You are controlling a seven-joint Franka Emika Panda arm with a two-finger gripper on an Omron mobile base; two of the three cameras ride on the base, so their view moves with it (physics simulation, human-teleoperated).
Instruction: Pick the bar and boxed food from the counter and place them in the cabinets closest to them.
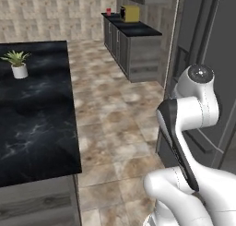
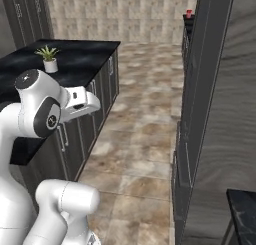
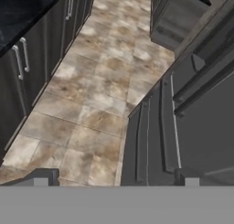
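Claw (image 3: pixel 116 179) | jaws spread wide | grips nothing | over tiled floor (image 3: pixel 91 104)

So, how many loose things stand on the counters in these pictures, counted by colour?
Red: 1, small red item on the far counter
Yellow: 1, yellow appliance beside it
Green in a white pot: 1, potted plant on the island counter
Total: 3
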